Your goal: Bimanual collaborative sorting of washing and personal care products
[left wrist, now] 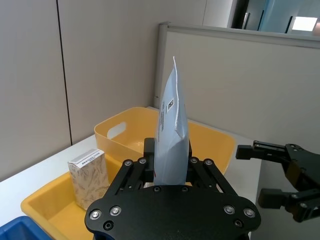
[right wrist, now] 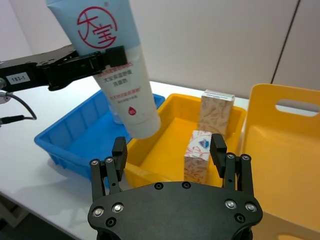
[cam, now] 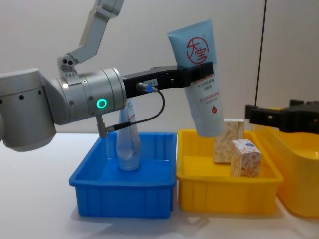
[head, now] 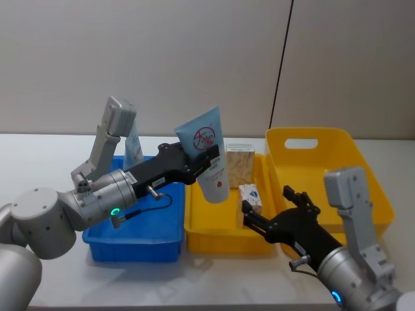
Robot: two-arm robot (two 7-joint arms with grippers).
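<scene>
A large light-blue tube (head: pixel 206 152) with a red circle logo hangs cap-down over the middle yellow bin (head: pixel 214 240), and my left gripper (head: pixel 209 157) is shut on it. The chest view shows this tube (cam: pixel 202 84) tilted, its cap end above the bin. A small speckled box (head: pixel 251 196) and a taller box (head: pixel 240 165) stand upright in that bin. In the blue bin (head: pixel 130 249) a smaller light-blue tube (cam: pixel 128 144) stands upright. My right gripper (head: pixel 266 207) hovers open at the bin's front right, close to the small box (right wrist: pixel 196 155), holding nothing.
A bigger yellow bin (head: pixel 369 188) with a handle cutout stands at the far right, right beside the middle bin. The three bins sit side by side on a white table (head: pixel 52 272), which has free room at the left and front. A wall rises behind.
</scene>
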